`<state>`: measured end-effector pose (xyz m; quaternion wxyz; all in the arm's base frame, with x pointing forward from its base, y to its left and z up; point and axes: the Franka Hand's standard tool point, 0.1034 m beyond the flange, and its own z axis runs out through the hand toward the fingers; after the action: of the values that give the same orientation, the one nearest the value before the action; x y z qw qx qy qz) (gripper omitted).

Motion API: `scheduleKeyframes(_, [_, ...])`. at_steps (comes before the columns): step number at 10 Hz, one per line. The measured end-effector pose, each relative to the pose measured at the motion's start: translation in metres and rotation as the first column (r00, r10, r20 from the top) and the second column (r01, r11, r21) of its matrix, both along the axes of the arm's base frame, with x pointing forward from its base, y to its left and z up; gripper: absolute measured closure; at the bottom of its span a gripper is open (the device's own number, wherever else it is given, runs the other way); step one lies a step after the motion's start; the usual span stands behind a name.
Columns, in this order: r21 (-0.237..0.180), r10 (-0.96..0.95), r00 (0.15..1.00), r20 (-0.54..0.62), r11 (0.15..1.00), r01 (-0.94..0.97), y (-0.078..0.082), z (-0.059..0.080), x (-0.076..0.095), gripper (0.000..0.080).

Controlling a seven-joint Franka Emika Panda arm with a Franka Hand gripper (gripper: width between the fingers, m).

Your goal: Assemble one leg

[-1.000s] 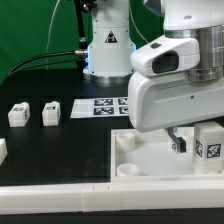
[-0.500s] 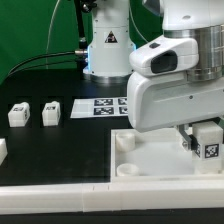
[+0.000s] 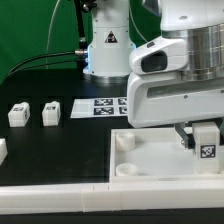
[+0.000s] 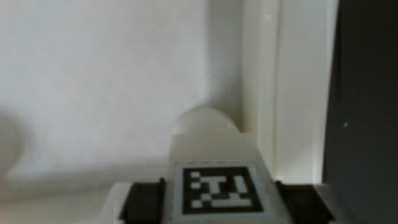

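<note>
My gripper (image 3: 201, 141) is shut on a leg (image 3: 207, 146), a small white block with a black-and-white tag on its face. It holds the leg standing in the front right corner of the large white tray (image 3: 150, 158). In the wrist view the leg (image 4: 219, 170) sits between the two dark fingers (image 4: 143, 202) of the gripper (image 4: 219, 206), with the tray's white surface (image 4: 107, 90) behind it. Two more legs (image 3: 18, 114) (image 3: 51, 112) lie on the black table at the exterior view's left.
The marker board (image 3: 103, 106) lies on the table behind the tray. The robot's base (image 3: 105, 50) stands at the back. A white block (image 3: 2, 150) sits at the far left edge. A white rail (image 3: 60, 196) runs along the front.
The gripper has closed on the leg. The loose legs have not moved.
</note>
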<state>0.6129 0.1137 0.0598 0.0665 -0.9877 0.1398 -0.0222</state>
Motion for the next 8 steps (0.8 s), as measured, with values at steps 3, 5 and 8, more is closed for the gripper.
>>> scheduleKeyframes(3, [0.018,-0.346,0.938,-0.032,0.938,0.347,0.0036,-0.0003,0.0005,0.0508])
scheduleKeyframes(5, [0.024,-0.512,0.857,-0.056,0.858,0.513,0.0054,-0.0004,0.0007,0.0507])
scheduleKeyframes(8, [0.032,-0.722,0.685,-0.095,0.685,0.727,0.0081,-0.001,0.0014,0.0507])
